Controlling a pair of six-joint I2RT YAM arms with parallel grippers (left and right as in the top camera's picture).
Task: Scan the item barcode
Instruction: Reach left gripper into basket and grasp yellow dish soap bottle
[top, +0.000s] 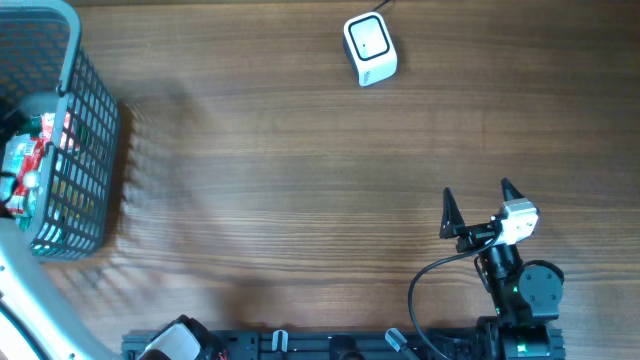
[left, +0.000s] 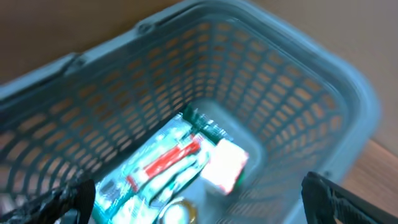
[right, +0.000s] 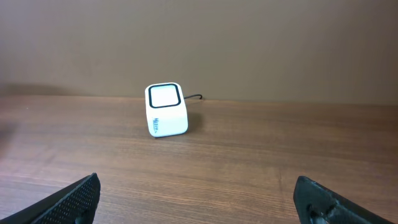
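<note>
Left end effector (left: 199, 200) hung wide open and empty above the basket (left: 298, 81), the packet (left: 163, 167) lying below between its fingers; right end effector (top: 478, 192), likewise open and empty, faced the scanner (right: 165, 110) well ahead on the tabletop (right: 261, 162).

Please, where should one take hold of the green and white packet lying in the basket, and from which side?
Probably from above, through the open top: the basket walls close every side. Pinch the packet across its narrow width, near the middle of the red stripe, because it is long and seems to lie nearly flat.
</note>
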